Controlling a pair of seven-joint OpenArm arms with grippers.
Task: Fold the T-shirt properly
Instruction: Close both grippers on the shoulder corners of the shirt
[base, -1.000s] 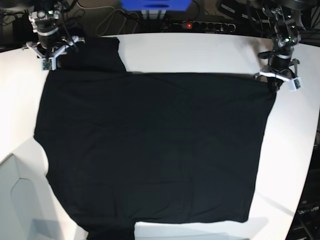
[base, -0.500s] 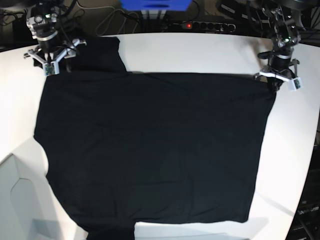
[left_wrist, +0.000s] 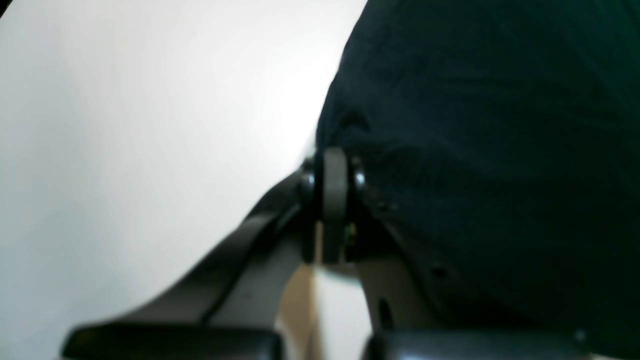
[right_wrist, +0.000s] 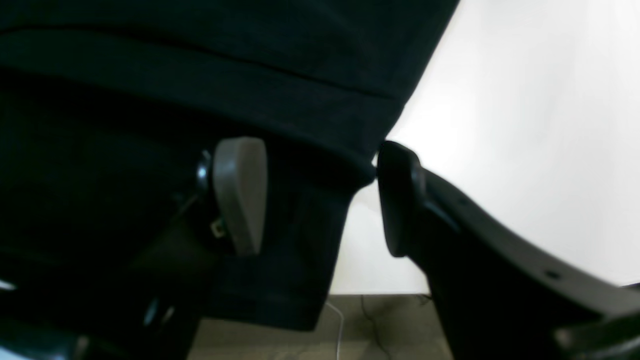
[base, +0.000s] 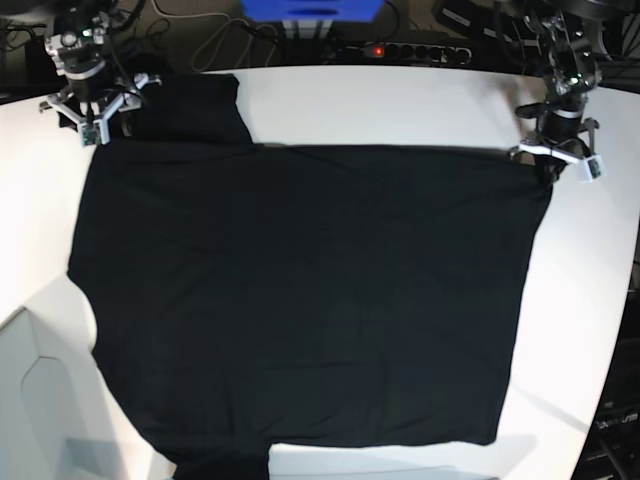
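One wide white counter (base: 400, 105) fills most of the base view, and the T-shirt (base: 300, 300) lies spread flat across it, plain black side up, with no print showing. A sleeve (base: 195, 110) reaches toward the far edge on the base view's left, and a second sleeve runs off the near edge at the bottom of that view. My left hand (base: 551, 165) sits at the shirt's far corner on the base view's right; in the left wrist view my left hand (left_wrist: 334, 172) has its fingers pressed together, pinching the edge of the black fabric where it meets the bare counter. My right hand (base: 92, 112) hangs over the far sleeve on the base view's left, jaws spread wide. In the right wrist view my right hand (right_wrist: 320, 195) holds nothing: the grey pad (right_wrist: 240, 192) stands over the cloth, the dark finger (right_wrist: 400, 200) stands beside the hemmed sleeve edge, and the fabric corner lies between them.
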